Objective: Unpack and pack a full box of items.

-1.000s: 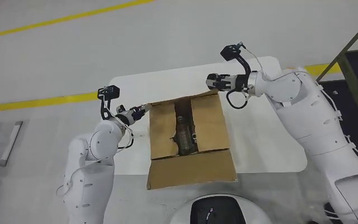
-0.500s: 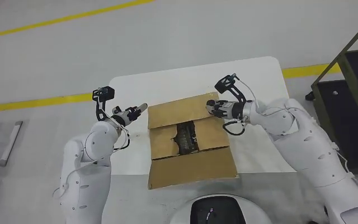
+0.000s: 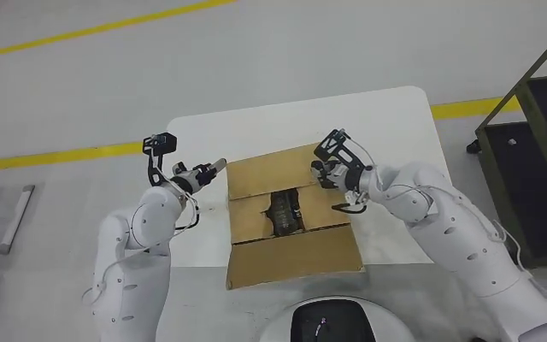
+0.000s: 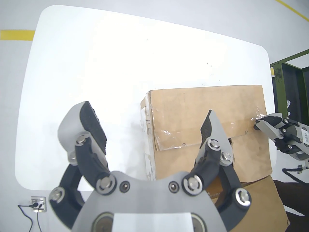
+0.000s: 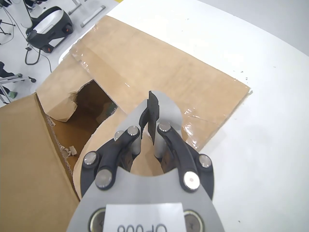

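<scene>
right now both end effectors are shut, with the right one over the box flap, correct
Not quite: the left end effector is open, jaws spread wide in the left wrist view. The right end effector is shut over the box flap.

The items (image 3: 286,210) inside the box (image 3: 263,173) show through a narrow gap in its top, too dark and small to identify

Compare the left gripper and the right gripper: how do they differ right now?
The left gripper is open; the right gripper is shut. The left gripper hangs beside the box, over the table; the right gripper is above the box's far flap. Both hold nothing.
</scene>
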`<state>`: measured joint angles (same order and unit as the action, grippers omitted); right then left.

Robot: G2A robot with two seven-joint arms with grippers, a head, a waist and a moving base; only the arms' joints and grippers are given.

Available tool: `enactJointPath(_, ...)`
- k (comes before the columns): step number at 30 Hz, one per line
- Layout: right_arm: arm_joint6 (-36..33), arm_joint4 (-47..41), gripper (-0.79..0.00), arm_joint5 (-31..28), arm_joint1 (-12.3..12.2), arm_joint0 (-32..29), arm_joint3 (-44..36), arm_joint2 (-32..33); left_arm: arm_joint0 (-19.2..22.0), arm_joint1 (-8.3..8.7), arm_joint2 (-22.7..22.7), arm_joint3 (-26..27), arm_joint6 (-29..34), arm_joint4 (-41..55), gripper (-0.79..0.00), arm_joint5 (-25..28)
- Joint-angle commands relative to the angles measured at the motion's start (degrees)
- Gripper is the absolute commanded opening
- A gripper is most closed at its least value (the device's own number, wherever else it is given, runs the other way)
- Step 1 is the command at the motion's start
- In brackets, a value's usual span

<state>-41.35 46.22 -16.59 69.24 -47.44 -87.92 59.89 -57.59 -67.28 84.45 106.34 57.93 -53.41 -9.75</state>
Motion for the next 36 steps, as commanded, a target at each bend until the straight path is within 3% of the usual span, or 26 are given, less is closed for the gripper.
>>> enactJointPath(1,0.2,1.3,-0.785,0.4,0.0,-0.2,-0.4,-0.2,-1.8,0.34,0.9,1.4,-0.1,-1.0,0.0,3.1)
enactJointPath(12,1.5,1.5,-0.785,1.7,0.1,-1.0,-0.6,0.2,-16.6,2.12,11.6,8.6,-3.9,-4.7,0.0,14.4)
enactJointPath(24,0.2,2.4,-0.785,3.7,0.4,-0.8,-0.3,-0.6,-16.6,2.13,11.5,8.7,-4.2,-4.7,0.0,14.7)
enactJointPath(29,0.2,2.6,-0.785,3.6,0.5,-0.6,-0.5,-0.8,-20.1,2.95,11.8,12.7,-8.8,-11.5,0.0,26.2)
enactJointPath(36,0.3,2.5,-0.785,3.6,0.6,-0.8,-0.7,-0.9,-30.8,3.9,17.4,16.2,-15.3,-18.6,0.0,36.4)
